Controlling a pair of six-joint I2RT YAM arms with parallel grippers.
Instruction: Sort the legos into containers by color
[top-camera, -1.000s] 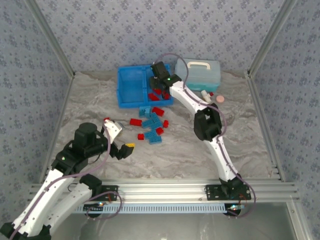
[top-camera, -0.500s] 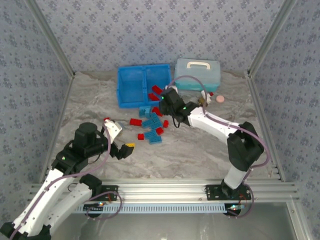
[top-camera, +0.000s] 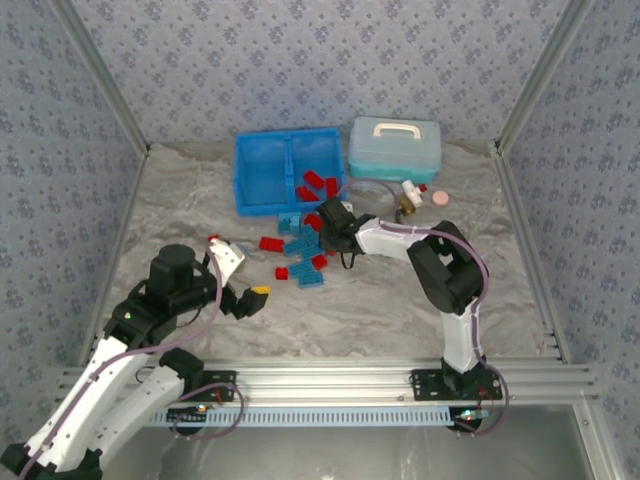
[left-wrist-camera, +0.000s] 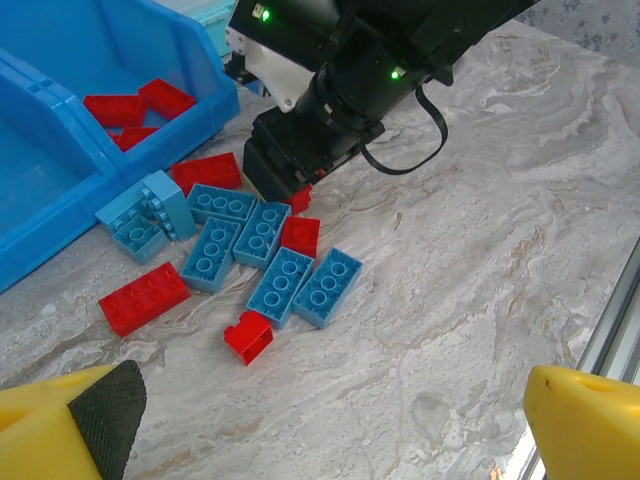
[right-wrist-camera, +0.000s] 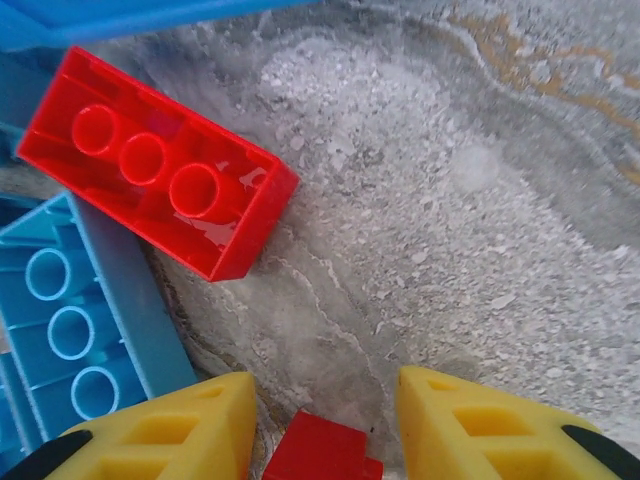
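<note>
Right claw (right-wrist-camera: 325, 425): fingers spread, low over the surface (right-wrist-camera: 480, 200), a small red lego (right-wrist-camera: 320, 455) lying between them, unpinched; a larger red lego (right-wrist-camera: 150, 165) sits just ahead, a light blue lego (right-wrist-camera: 90, 320) close beside one finger. Risk: an off-centre close could squirt the small piece out, or that finger could catch the blue neighbour and carry it toward the tray (top-camera: 240, 180) beyond the claw. Left claw (left-wrist-camera: 325, 420): spread, empty, well short of the pile.

Small red lego (right-wrist-camera: 322, 450) cut off by bottom edge.
</note>
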